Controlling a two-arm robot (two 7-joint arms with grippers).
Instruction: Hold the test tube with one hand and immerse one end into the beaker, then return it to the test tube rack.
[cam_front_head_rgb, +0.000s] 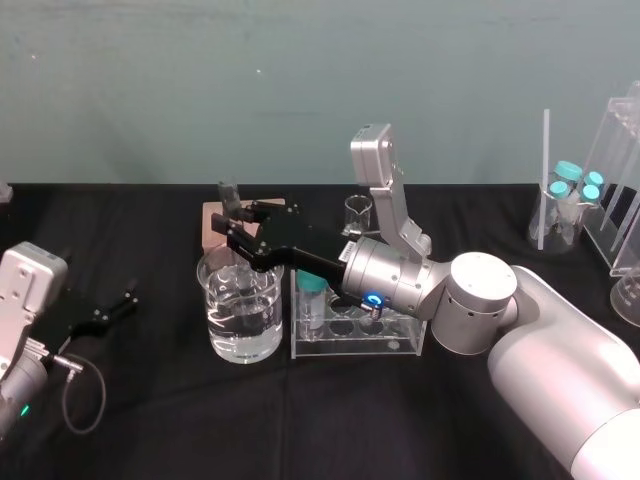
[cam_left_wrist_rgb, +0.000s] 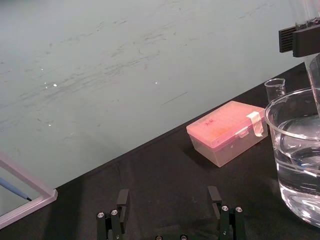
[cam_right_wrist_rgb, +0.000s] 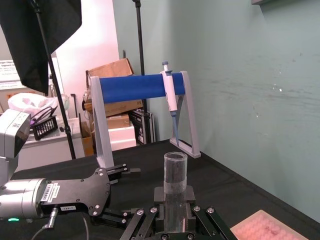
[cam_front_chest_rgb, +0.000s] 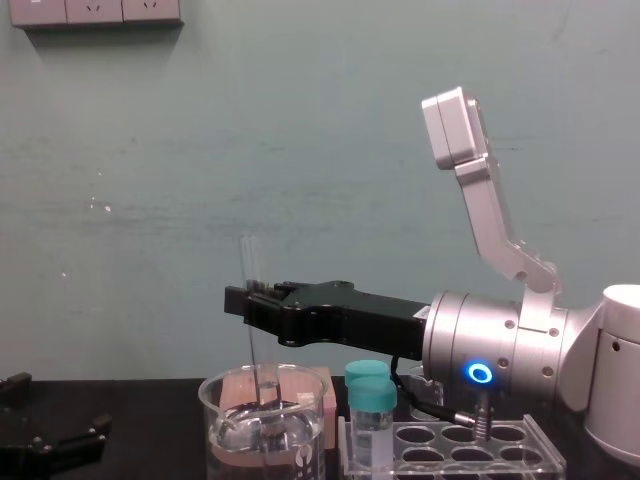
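Right pincer (cam_front_chest_rgb: 250, 298) grips test tube (cam_front_chest_rgb: 245, 258) reaching down into beaker (cam_front_chest_rgb: 222, 432).

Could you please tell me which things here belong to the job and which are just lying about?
Job: long clear glass test tube held by the black right gripper; large clear glass beaker; clear acrylic test tube rack.
Lying about: pink plastic box; tiny clear beaker; teal-capped vials; blue-and-white pipette; left gripper, idle on the left.

The right gripper (cam_front_chest_rgb: 252, 298), reaching across above the bench (cam_front_chest_rgb: 140, 420), clamps the test tube (cam_front_chest_rgb: 246, 262) near-upright between its fingers (cam_front_chest_rgb: 238, 300), the tube's lower end down inside the water-holding beaker (cam_front_chest_rgb: 222, 440), just beside the test tube rack (cam_front_chest_rgb: 500, 450) with its teal-capped vials (cam_front_chest_rgb: 372, 405).
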